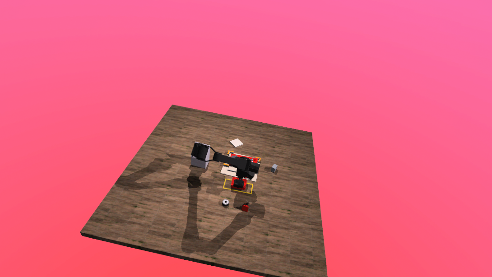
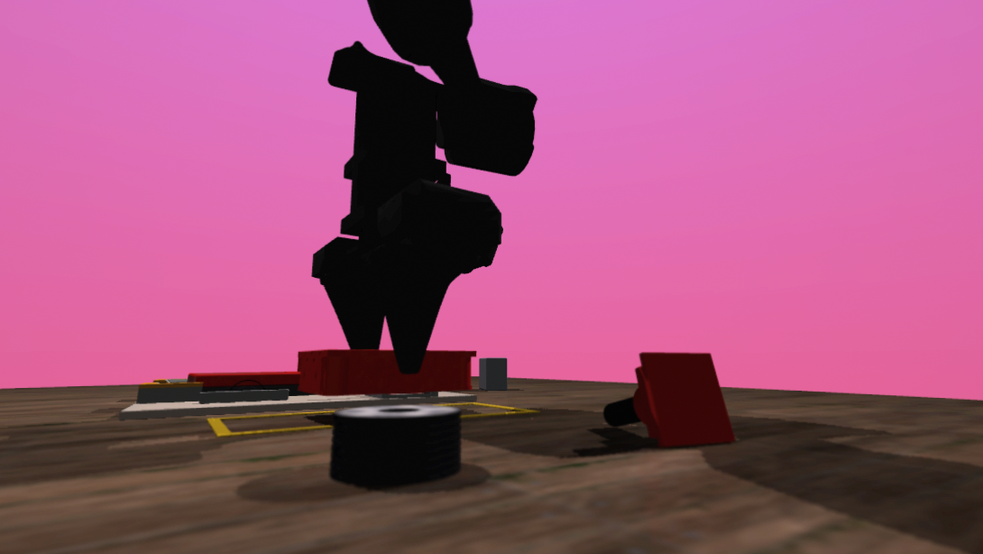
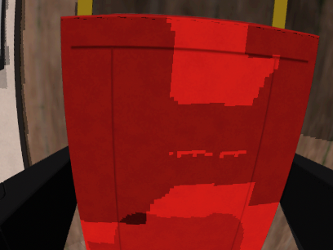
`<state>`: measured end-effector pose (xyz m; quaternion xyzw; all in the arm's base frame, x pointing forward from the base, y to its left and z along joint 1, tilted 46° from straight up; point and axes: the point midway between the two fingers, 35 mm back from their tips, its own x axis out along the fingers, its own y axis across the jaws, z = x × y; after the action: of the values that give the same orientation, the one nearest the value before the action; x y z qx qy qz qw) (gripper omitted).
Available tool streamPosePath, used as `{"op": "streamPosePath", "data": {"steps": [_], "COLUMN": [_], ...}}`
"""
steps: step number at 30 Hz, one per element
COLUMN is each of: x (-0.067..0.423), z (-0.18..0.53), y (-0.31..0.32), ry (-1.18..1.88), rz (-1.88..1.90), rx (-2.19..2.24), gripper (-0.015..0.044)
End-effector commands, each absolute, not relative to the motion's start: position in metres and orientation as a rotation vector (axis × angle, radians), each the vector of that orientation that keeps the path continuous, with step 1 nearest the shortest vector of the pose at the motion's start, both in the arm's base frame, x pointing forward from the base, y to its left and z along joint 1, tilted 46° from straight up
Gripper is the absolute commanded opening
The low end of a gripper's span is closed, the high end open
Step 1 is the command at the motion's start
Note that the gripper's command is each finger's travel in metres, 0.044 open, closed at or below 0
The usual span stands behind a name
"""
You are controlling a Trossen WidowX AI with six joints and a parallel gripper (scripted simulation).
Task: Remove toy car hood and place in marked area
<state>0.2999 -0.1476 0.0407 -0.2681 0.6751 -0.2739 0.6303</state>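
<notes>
Red hood, top view: the hood is off the toy car, over the marked area, its upper edge overlapping the yellow outline.
Gripper, top view: the gripper covers the hood's middle.
Toy car, top view: partly hidden under the black arm, on a pale board.
Loose things, top view: a pale square tile lies beyond the car; a grey block sits off to one side; a black-and-white disc and a red piece lie on the other side of the outline from the car.
Red hood, exterior view: roughly level, raised above the table.
Gripper, exterior view: pointing down, clamped on the hood.
Red piece, exterior view: tilted, with a black stub.
Disc, exterior view: flat, in front of the outline.
Red hood, wrist view: between the two black fingers, gripped from opposite sides.
Marked area, wrist view: two yellow strips show past the hood's far edge.
</notes>
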Motion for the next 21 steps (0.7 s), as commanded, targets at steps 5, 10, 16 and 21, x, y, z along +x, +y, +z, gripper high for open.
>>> {"op": "streamPosePath", "data": {"steps": [5,10,16,21], "x": [0.2992,0.2990,0.2988,0.2986], "z": [0.0380,0.0363,0.0342,0.0325], "y": [-0.1503,-0.1521,-0.1543,-0.1560], "ry": [1.549,1.549,1.549,1.549], "rz": [-0.626,-0.626,-0.626,-0.626], "rx": [-0.621,-0.622,-0.622,-0.622], "gripper": [0.0000,0.0000,0.0000,0.0000]}}
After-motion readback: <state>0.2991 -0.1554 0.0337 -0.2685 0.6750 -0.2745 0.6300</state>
